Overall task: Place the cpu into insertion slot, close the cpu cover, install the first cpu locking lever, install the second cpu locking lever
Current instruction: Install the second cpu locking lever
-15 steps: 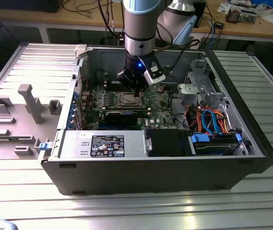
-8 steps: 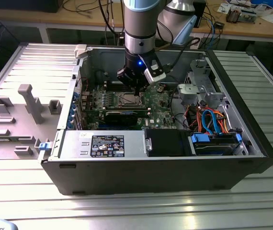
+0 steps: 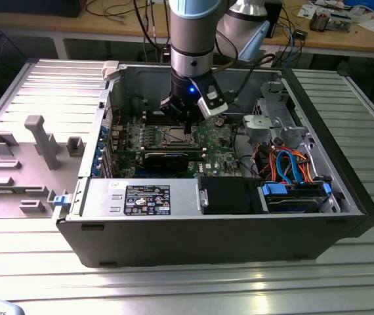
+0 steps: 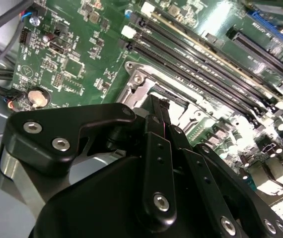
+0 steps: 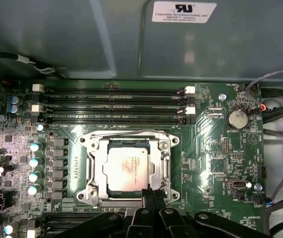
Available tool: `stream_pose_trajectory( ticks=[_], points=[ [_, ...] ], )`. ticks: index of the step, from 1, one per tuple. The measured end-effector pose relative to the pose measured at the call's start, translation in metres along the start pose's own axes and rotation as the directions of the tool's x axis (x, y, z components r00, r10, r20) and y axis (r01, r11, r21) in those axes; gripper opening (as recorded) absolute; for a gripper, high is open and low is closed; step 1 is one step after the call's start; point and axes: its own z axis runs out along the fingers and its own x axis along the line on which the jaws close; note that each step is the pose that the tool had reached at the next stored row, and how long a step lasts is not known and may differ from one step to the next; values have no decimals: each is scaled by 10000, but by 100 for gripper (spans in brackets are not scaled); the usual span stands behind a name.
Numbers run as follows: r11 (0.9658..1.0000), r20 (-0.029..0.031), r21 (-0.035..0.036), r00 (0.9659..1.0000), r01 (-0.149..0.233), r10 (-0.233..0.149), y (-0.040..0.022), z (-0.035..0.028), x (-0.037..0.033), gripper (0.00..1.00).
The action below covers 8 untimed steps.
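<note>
Gripper (image 5: 151,196) at cpu cover (image 5: 94,168) edge — cpu (image 5: 126,167) seated.

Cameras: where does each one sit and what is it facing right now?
Exterior view: off the arm, looking down into the open computer case; arm and claw over the green board.
First wrist view: on the arm, facing the cpu under the cpu cover; claw at the socket's edge.
Second wrist view: low behind the claw, looking across the board.
All share the socket.

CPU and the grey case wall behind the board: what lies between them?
In the first wrist view, the cpu sits in its socket under the cpu cover; between it and the case wall lie the black memory slots on the green board.
</note>
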Motion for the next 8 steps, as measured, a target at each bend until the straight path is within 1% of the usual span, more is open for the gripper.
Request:
stream_pose_trajectory(
  ticks=[1, 8],
  points=[
    [10000, 1, -1, 10000, 1, -1, -3, 0, 13, 11],
    [10000, 0, 0, 10000, 1, -1, -14, -2, 27, 11]
  ],
)
